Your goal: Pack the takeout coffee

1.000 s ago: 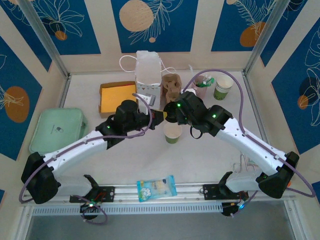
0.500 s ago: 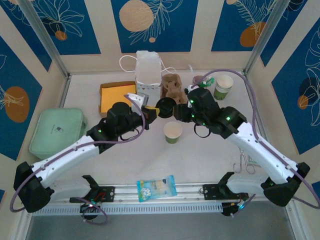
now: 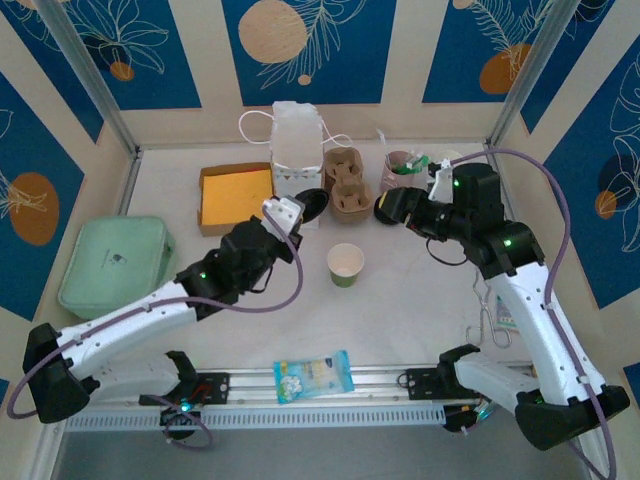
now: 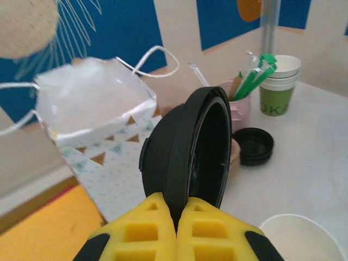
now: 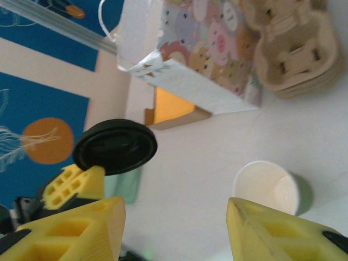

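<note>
Surface (image 3: 420, 300): white bag (image 3: 295, 150) at back, pulp carrier (image 3: 347, 183) just beside it. Takeout coffee (image 3: 346, 264) upright mid-surface, uncapped, apart from carrier. Black lid (image 4: 201, 147) on edge, pinched at rim by left fingers (image 4: 147, 234), fully closed on it. Right fingers (image 5: 81, 228) spread wide, empty. Prob. capping next: level lid, centre over cup rim, press evenly w/o tipping.

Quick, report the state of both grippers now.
The left gripper is shut on the round black plastic lid.
The right gripper is open, holding nothing.
</note>
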### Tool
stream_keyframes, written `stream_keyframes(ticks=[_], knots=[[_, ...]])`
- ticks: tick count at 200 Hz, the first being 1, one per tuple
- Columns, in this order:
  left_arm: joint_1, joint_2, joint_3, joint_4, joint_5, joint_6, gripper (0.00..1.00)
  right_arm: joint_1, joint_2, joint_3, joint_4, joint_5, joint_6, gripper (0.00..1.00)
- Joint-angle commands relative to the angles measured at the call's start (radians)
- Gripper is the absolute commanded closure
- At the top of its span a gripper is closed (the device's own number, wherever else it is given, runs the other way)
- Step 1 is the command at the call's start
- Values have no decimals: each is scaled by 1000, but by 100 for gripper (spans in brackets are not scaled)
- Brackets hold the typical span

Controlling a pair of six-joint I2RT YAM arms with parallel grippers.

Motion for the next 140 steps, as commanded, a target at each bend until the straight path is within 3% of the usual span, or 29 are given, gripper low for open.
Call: stream_keyframes(ticks=[1,54,130,140], knots=[[-59,19,-60,214,-244,310,100,-45,-9,-27,97,-262,102,47],[-192,83,-150,661,-343,773,100,-98,29,-41,211,-436,205,48],[-293,258,-197,1299,-319,1290,100,-57,130,6,284,-491,270,49],[-303,280,-189,1320,-319,1327,100,-51,134,12,295,-496,274,49]])
